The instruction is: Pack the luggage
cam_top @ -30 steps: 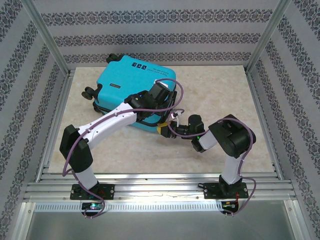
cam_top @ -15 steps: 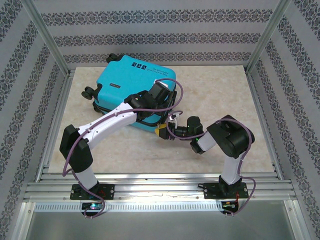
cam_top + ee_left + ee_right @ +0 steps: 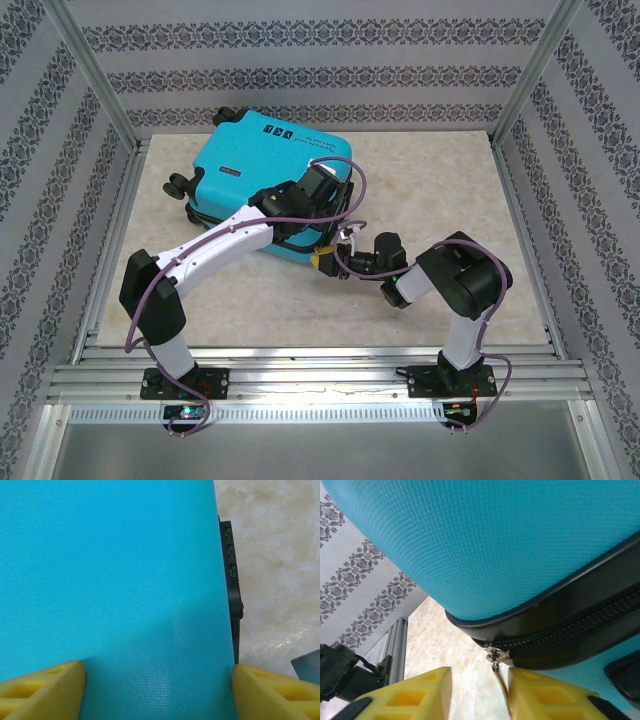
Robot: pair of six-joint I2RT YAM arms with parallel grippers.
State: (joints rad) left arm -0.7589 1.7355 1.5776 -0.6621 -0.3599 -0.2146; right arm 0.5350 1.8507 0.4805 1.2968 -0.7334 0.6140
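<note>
The turquoise luggage [image 3: 245, 170] lies closed and flat at the back left of the table, wheels to the left. My left gripper [image 3: 318, 192] rests on the shell near its right edge. In the left wrist view it stands open [image 3: 157, 690], with yellow fingertips [image 3: 42, 687] spread on the blue shell [image 3: 125, 580]. My right gripper [image 3: 322, 260] is at the suitcase's near right corner. In the right wrist view it is open [image 3: 480, 695] under the shell [image 3: 495, 540]. The metal zipper pull [image 3: 497, 658] hangs between the fingers, close to the right fingertip [image 3: 545, 695].
A black combination lock [image 3: 232, 570] sits on the suitcase's side, beside marbled tabletop [image 3: 280, 555]. Aluminium frame posts [image 3: 105, 100] and patterned walls enclose the table. Open tabletop [image 3: 440, 190] lies right of the suitcase.
My right gripper has edged slightly left toward the suitcase corner. The left arm and the suitcase have not visibly moved.
</note>
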